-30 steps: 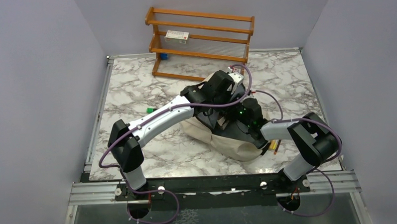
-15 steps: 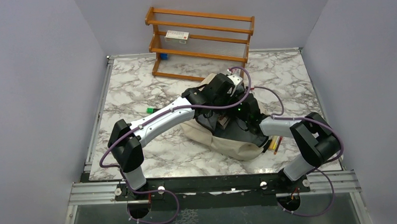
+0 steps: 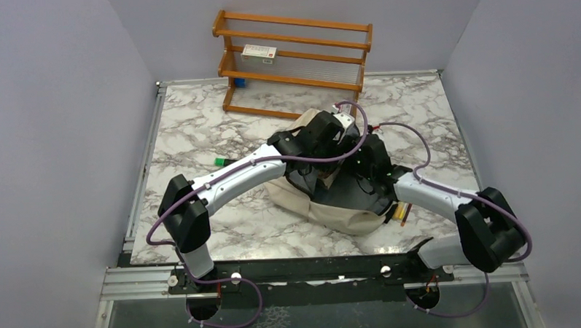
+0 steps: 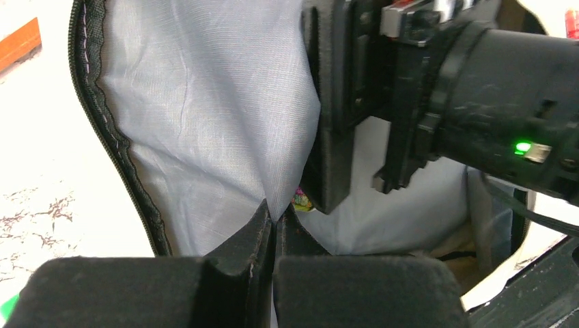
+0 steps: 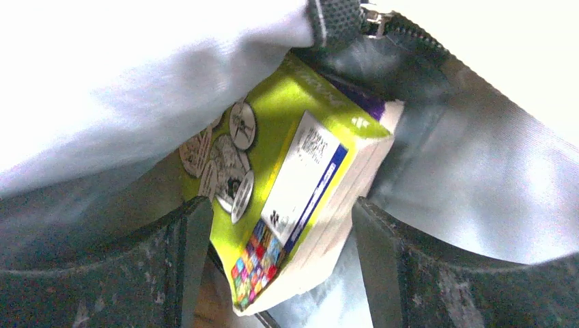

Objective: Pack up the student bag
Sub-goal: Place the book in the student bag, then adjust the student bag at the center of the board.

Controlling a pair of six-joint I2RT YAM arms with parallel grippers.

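The student bag [image 3: 340, 219] lies open on the marble table [image 3: 199, 131], right of centre and in front of a wooden rack [image 3: 295, 54]. The left gripper [image 4: 275, 222] is clenched tight on a fold of the bag's grey lining near the zip edge. The right gripper [image 5: 280, 208] reaches inside the bag, its jaws spread wide on either side of a yellow-green book [image 5: 300, 137] lying against the lining.

The beige student bag [image 3: 339, 217] lies slumped on its side mid-worktop [image 3: 199, 138], its grey-lined mouth unzipped and open.
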